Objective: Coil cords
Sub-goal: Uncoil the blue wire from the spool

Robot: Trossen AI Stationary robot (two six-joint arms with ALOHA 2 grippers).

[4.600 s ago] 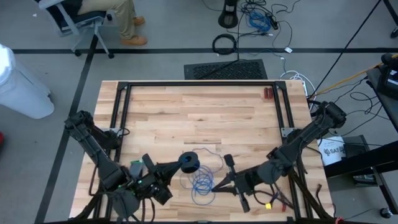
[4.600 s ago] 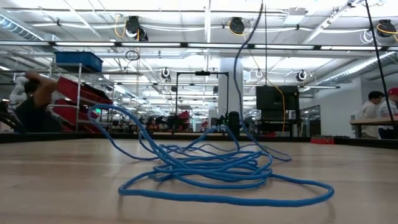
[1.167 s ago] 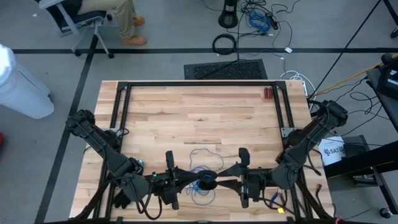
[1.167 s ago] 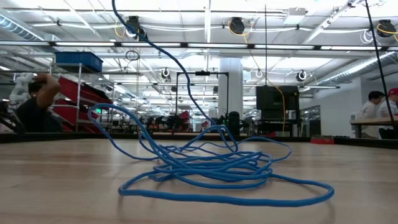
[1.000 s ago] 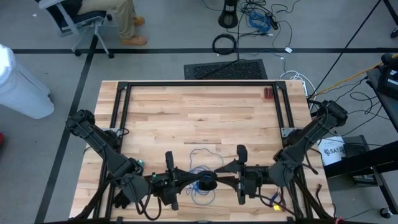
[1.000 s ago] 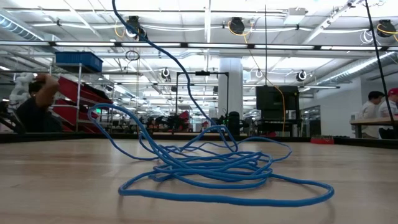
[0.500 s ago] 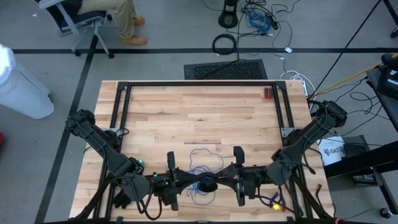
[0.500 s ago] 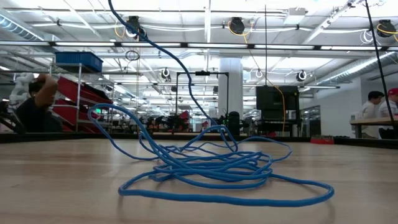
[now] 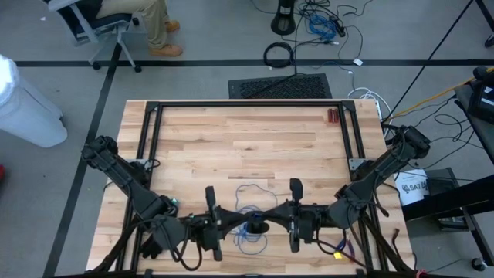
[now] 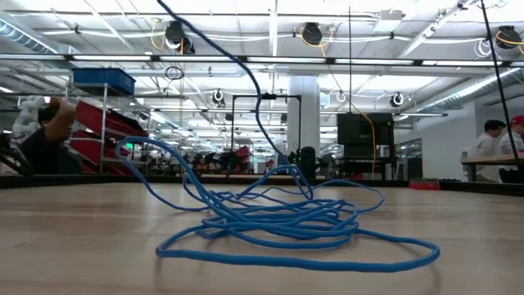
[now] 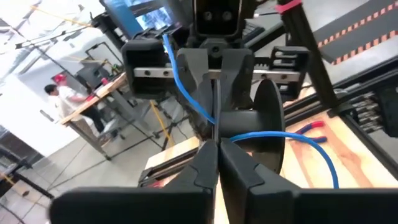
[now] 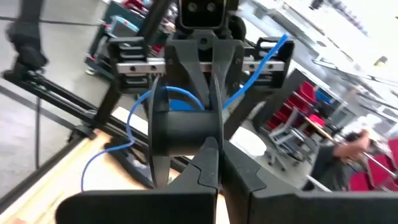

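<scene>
The job is only just begun. Most of the blue cord [image 10: 270, 221] lies in a loose, messy pile on the tabletop [image 9: 247, 139], near the front edge between the two arms. One strand goes up from the pile toward the claws, as the low view shows. A little bit of cord is wound on a black spool [image 9: 258, 226], which hangs over the pile, between the two claws. Nearly all the cord still has to be wound up, I think.

The left claw [image 9: 245, 225] is at one end of the spool. Its fingers look pressed close together, and I cannot tell if they pinch the spool or have let go. The right claw [image 9: 270, 223] is at the other end. Its fingers are pressed together and seem to pinch the spool.

Counting: one blue cord, one spool, two claws, one tabletop. A small red thing [image 9: 332, 116] sits far back on the tabletop. A person [image 10: 45, 135] is in the room far behind.
</scene>
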